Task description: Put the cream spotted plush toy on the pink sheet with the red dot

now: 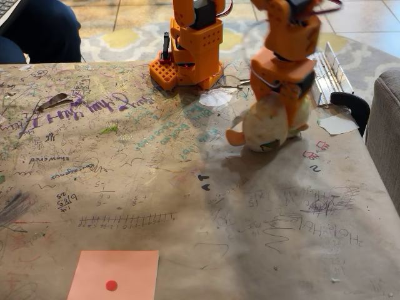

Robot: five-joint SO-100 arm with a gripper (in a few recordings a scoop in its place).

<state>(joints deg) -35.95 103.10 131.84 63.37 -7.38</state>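
cream spotted plush toy is seen at right of the fixed view, blurred, rounded cream body with faint orange and green marks, an orange foot stuck out to its left, a small dark tag at the bottom. whether the table is touched cannot be told. pink sheet with the red dot is laid flat at bottom left, well apart from the toy, dot near its middle, lower edge cut off.

1. The fixed view stands at the near edge of the scribbled table, raised, angled down and facing the far side.
2. The pink sheet with the red dot lies nearest, cut by the bottom edge.
3. The arm's orange base sits far, tiled floor beyond.
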